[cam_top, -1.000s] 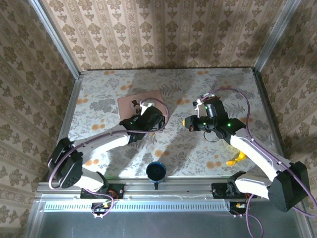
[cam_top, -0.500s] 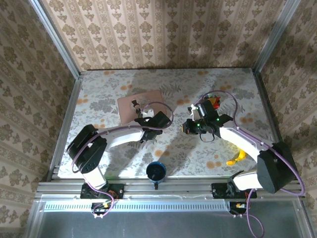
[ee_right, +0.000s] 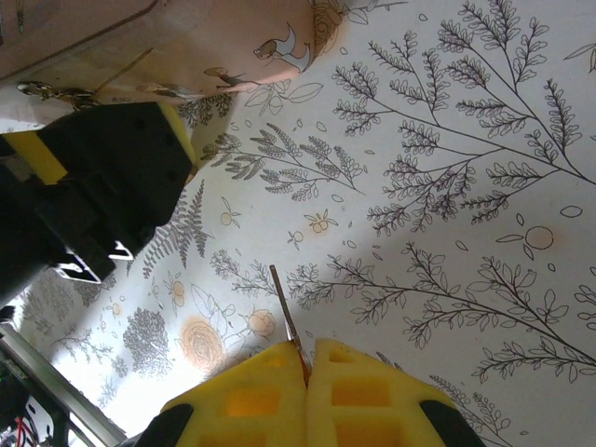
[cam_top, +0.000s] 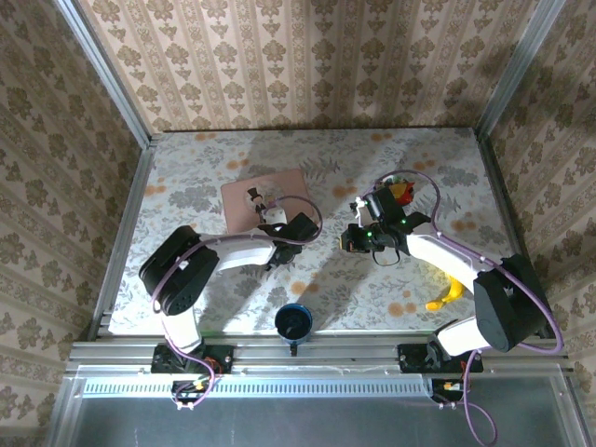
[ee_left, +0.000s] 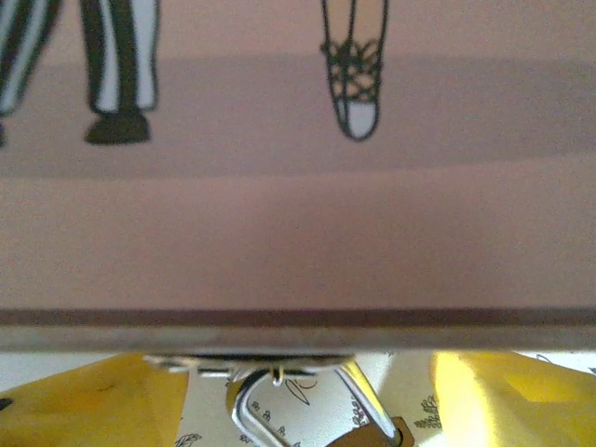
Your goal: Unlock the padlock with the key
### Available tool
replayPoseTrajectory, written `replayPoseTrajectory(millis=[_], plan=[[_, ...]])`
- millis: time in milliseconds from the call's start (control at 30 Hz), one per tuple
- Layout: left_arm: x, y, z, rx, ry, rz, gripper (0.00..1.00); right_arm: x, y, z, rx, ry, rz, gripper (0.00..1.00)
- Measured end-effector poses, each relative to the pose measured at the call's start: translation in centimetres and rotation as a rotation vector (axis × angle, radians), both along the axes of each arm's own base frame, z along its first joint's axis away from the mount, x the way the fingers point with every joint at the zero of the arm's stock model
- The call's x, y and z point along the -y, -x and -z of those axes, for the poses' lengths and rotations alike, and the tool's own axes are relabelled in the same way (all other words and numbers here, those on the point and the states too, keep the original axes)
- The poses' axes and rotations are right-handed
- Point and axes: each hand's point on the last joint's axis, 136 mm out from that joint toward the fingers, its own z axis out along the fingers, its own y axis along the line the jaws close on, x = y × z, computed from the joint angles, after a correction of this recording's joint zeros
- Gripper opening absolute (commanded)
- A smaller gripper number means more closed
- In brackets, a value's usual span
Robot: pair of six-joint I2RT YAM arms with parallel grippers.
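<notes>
Floral table [cam_top: 186, 177]; R gripper [ee_right: 305, 368] clamped on key [ee_right: 284, 312]; L gripper [ee_left: 298, 410] pads apart, astride padlock [ee_left: 365, 405] by pink box [ee_left: 298, 233].

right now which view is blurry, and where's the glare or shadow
left wrist view: soft throughout, pink box too close to focus; right wrist view: crisp on the key in the right claw, glare lower left; top view: sharp, dark shadows lie on the tablecloth

One each: box [cam_top: 265, 198], padlock [ee_left: 365, 402], key [ee_right: 285, 317], banana toy [cam_top: 445, 296], cup [cam_top: 294, 322].
</notes>
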Motion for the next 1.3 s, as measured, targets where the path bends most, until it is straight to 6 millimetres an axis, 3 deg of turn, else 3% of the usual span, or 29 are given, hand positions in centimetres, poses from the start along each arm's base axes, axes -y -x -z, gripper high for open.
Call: replayPoseTrajectory(millis=[167,233,533,767,1300], plan=[[0.0,0.1,0.9,-0.017,-0.015,0.002,0.68,0.0,-0.1,0.0,0.003,-0.001,0.000,0.00],[0.0,0.2,1.2,-0.026,-0.016,0.007,0.60,0.0,-0.1,0.0,0.005,0.001,0.002,0.00],[0.6,0.2,1.3,-0.034,0.010,0.020,0.53,0.0,-0.1,0.0,0.005,0.002,0.002,0.00],[0.9,0.2,1.5,-0.035,0.018,0.025,0.40,0.0,-0.1,0.0,0.005,0.002,0.002,0.00],[0.8,0.2,1.5,-0.028,0.031,0.016,0.42,0.0,-0.1,0.0,0.005,0.001,0.002,0.00]])
